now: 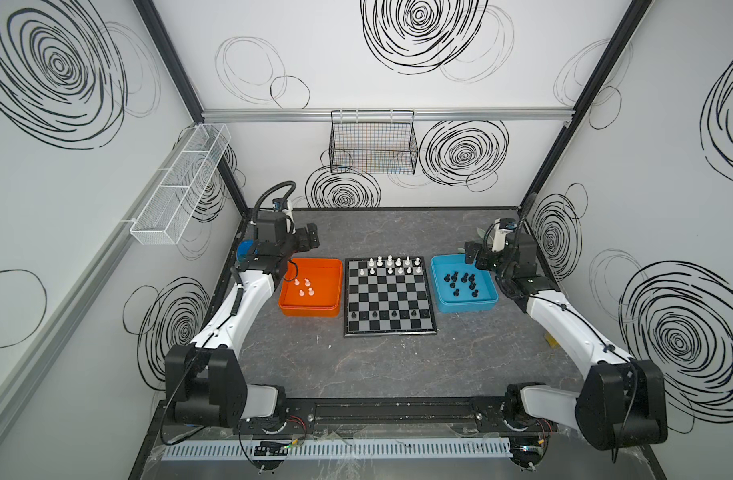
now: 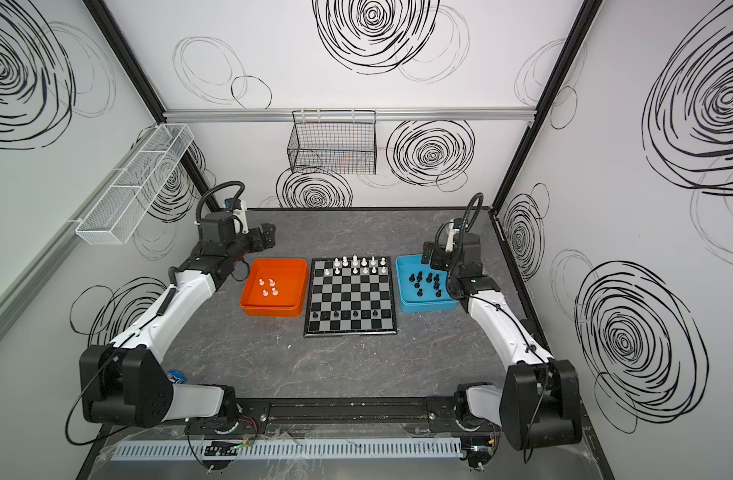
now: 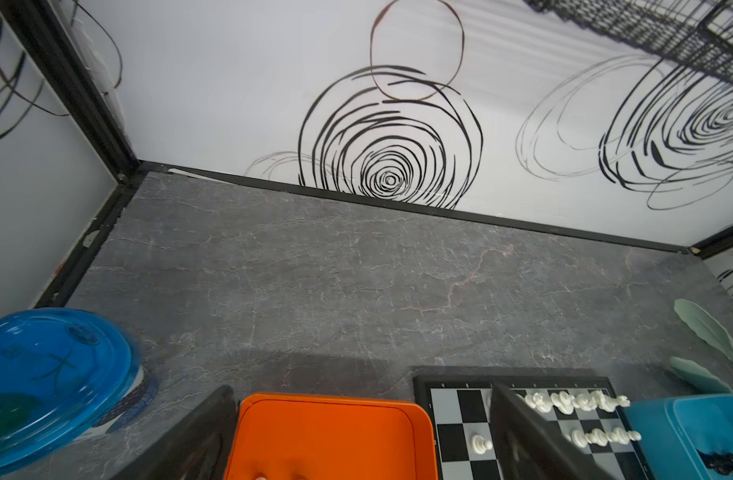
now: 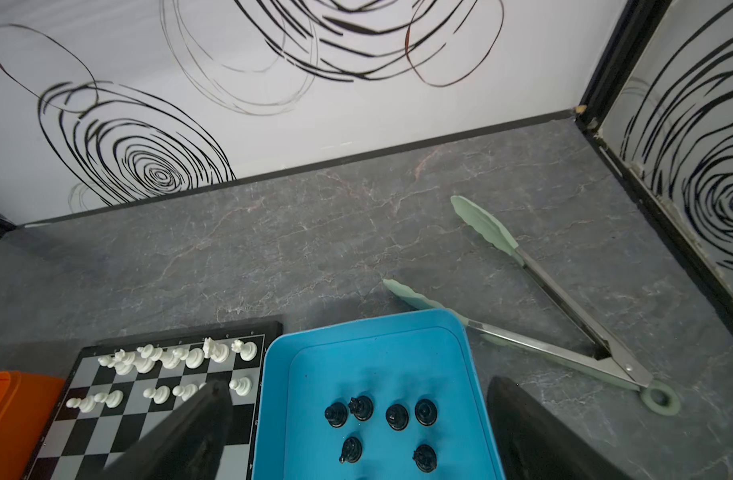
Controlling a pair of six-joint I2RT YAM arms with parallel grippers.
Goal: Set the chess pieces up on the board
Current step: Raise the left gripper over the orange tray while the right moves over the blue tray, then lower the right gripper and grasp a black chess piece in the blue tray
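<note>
The right gripper hangs empty, its dark fingers spread wide to either side of a blue tray in which six black chess pieces can be seen. Just beside the tray lies the board, with white chess pieces in two rows along its edge nearest the back wall. An orange tray sits at the board's other side. Open tongs lie on the bench near its back corner.

Robot test cell: swirl-printed wall panels, aluminium frame rail, slate-look tabletop.
</note>
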